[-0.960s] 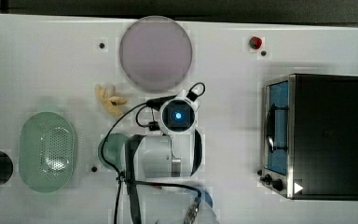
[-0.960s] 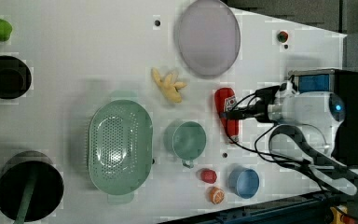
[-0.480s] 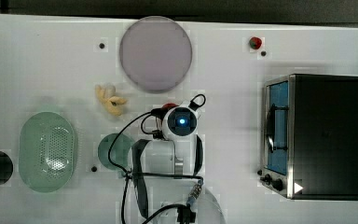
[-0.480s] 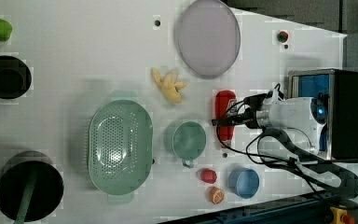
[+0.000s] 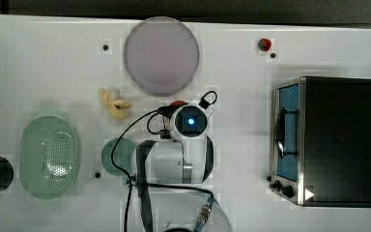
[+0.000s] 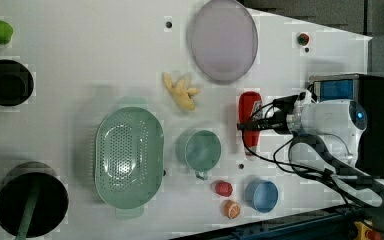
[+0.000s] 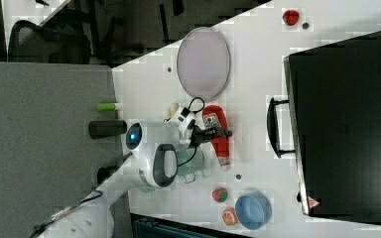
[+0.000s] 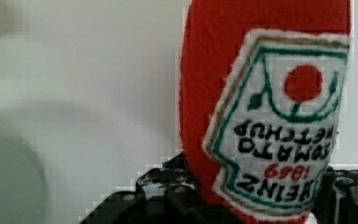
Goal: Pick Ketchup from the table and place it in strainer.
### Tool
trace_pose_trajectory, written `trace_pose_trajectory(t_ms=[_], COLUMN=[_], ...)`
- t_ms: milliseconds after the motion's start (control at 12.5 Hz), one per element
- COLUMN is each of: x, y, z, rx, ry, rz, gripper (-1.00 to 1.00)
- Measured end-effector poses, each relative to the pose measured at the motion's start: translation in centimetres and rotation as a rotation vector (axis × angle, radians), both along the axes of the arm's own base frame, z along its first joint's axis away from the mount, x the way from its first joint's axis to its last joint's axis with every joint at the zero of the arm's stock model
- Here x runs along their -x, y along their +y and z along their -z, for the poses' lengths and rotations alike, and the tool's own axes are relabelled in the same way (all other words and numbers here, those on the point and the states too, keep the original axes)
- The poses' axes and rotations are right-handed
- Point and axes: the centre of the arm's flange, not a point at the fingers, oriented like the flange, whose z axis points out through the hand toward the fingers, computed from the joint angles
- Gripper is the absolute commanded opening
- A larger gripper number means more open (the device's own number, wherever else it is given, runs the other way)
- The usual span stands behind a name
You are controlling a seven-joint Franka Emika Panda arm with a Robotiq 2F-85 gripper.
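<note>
**A:** What takes up the most room?

**B:** The white table, which spans the whole top view. Next is a black box with a metal front and knobs, standing at the top view's right.

**A:** And the arm?

**B:** The white arm reaches in from the lower middle of the top view. Its gripper sits right of centre in the left view, down at the Ketchup.

**A:** Clenched or released?

**B:** Clenched. The wrist view shows the gripper's black parts on both sides of the red bottle, with the label close up. They are squeezing it.

**A:** Where does the bottle lie?

**B:** In the gripper's hold in the left view. It is below the lilac plate and right of the teal cup, well apart from the strainer.

**A:** Where is the strainer?

**B:** Left of centre in the left view, with the cup just to its right. A black pot is in the lower left corner.

**A:** What about the smaller things?

**B:** A blue bowl is at the lower middle, with a strawberry and an orange slice just left of it. Yellow bananas lie above the cup.
</note>
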Motion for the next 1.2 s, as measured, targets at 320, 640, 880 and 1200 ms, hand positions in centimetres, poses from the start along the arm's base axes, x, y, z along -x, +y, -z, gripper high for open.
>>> trace_pose_trajectory(t_ms=[320, 640, 880, 1200], x=[-0.2, -2.1, -1.4, -0.1], y=[-0.4, 0.9, 4.5, 14.5], z=[-9.5, -25.8, -33.2, -32.3], rx=[0.034, 0.070, 0.075, 0.067], ry=[0.066, -0.080, -0.161, -0.135], rz=[0.004, 0.065, 0.128, 0.133], gripper=[0.23, 0.23, 0.23, 0.23])
